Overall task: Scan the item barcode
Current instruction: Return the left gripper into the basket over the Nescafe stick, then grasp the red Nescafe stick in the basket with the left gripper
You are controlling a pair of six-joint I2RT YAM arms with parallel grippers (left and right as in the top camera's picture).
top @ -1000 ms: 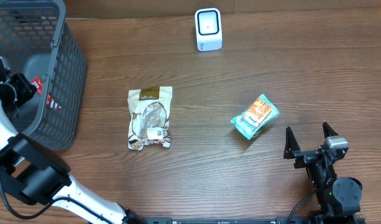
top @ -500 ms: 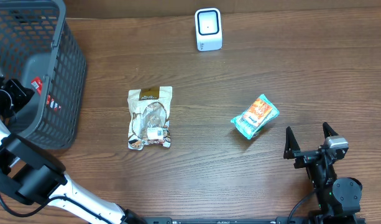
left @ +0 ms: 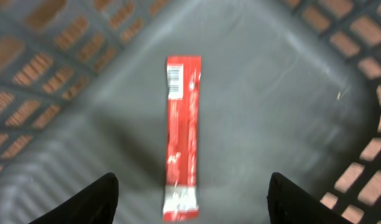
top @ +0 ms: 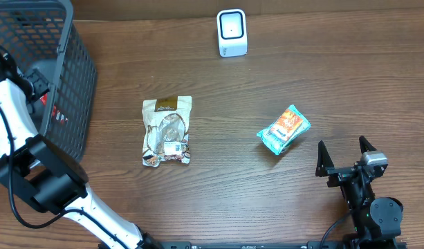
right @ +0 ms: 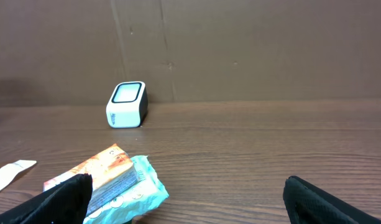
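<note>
Left gripper hangs above the red stick packet lying on the basket floor, jaws spread wide; nothing held. Right gripper gapes too, empty, near the teal snack pack.

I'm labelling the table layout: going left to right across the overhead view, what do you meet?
Grey basket → beige snack pouch → white scanner → teal-and-orange packet → right gripper.

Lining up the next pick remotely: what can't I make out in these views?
- Red packet, left wrist view: blurred, barcode unreadable; overhead, basket wall mostly hides it.
- Teal pack, right wrist view: cut off by bottom edge.
- Brown pouch, overhead: label too small to read.
</note>
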